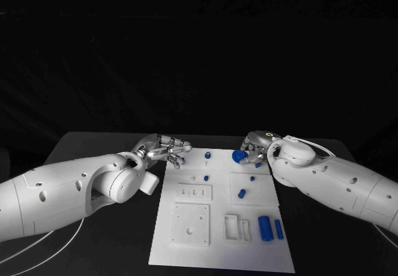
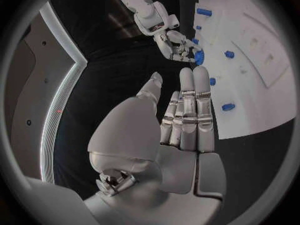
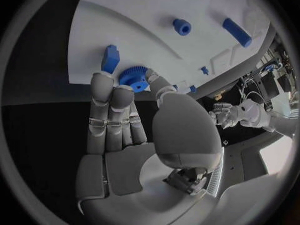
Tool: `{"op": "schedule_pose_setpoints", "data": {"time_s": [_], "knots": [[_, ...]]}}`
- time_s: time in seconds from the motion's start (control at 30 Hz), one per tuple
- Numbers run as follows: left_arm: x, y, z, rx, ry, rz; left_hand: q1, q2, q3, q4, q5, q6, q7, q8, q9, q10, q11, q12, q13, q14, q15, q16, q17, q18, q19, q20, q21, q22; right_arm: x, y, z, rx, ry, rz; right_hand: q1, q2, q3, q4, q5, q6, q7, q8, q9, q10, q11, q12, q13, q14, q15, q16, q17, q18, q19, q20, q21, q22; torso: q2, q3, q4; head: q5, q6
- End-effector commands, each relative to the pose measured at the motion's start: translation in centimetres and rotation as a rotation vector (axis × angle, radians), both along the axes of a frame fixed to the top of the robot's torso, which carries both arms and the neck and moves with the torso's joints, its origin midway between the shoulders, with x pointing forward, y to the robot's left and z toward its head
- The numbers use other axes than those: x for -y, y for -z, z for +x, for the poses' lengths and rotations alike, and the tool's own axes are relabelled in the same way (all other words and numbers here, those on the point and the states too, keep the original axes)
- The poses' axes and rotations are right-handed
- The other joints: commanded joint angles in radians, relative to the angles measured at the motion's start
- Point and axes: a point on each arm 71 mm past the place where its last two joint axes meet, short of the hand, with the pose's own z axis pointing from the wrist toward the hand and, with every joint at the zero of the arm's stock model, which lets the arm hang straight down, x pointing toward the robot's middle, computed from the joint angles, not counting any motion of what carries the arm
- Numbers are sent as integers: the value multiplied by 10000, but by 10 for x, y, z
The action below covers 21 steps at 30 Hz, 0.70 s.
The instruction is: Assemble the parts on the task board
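Note:
The white task board lies in the middle of the black table. My right hand hovers over its far right corner and pinches a blue gear between thumb and fingertips; the right wrist view shows the gear at the fingertips of that hand, just above the board and beside a blue block. My left hand floats at the board's far left corner. In the left wrist view that hand has straight fingers and holds nothing.
Small blue parts stand on the board: a peg at the far end, a short cylinder mid-right, and two long bars near the front right. White recessed plates occupy the board's left half. Black table surrounds the board.

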Motion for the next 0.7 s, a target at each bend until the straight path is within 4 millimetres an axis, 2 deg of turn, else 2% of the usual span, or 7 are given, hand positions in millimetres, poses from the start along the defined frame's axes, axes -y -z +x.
{"op": "schedule_pose_setpoints", "data": {"time_s": [0.03, 0.13, 0.37, 0.43, 0.7], "knots": [[3, -1, -1, 33, 197, -40, -24, -106, 59, 14, 40, -52, 8, -4, 0, -50, -1, -40, 13, 61, -1, 2, 8, 106, 35, -9, 16, -9, -2, 4, 0, -553, -135, 343, -81, 78, 94, 13, 223, 83, -19, -3, -3, 55, -9, 17, 23, -20, 45, -30, 18, -36, 445, 37, 41, 12, -6, -2, -5, -14, -48], [3, -1, -1, 42, 219, -9, 20, -114, 66, -7, 2, -51, 5, -4, 0, -47, -2, -39, 13, 55, -3, 0, 14, 105, 24, -9, 32, -25, -1, 6, 0, -766, -74, 500, -203, 105, 279, 1, 281, 129, -22, -5, -7, 44, -10, -23, 31, -22, 43, -52, 42, -44, 447, 34, 35, 45, -6, -8, 3, -44, -90], [2, 0, 0, 47, 215, 44, 70, -129, 51, -35, -30, -56, 7, -5, -1, -55, -4, -40, 13, 47, -7, -2, 18, 98, 10, -13, 46, -35, 2, 9, 1, -1068, 3, 638, -364, 208, 1271, -175, 344, 318, -9, -10, -16, -4, -12, -94, 34, -14, 39, -99, 83, -92, 437, 32, -33, 132, -1, -4, -18, -37, -113], [3, 0, 0, 50, 221, 57, 116, -144, 55, -65, -48, -62, 7, -6, -1, -57, -4, -40, 13, 45, -9, -2, 19, 96, 5, -14, 49, -36, 2, 9, 1, -1094, -5, 650, -500, 169, 1500, -277, 325, 339, -17, -7, -18, -11, -15, -95, 34, -22, 46, -108, 105, -112, 443, 24, -68, 169, -1, -4, -25, -44, -123], [3, 0, 0, 41, 238, 90, 130, -151, 51, -74, -59, -61, 8, -5, 0, -58, -4, -40, 13, 45, -11, -1, 20, 95, 3, -16, 54, -36, 0, 10, 1, -1177, -36, 675, -541, 164, 1289, -265, 422, 359, -21, -9, -16, 19, -13, -79, 41, -10, 42, -119, 117, -121, 447, 24, -52, 241, -6, -8, 10, -67, -154]]}}
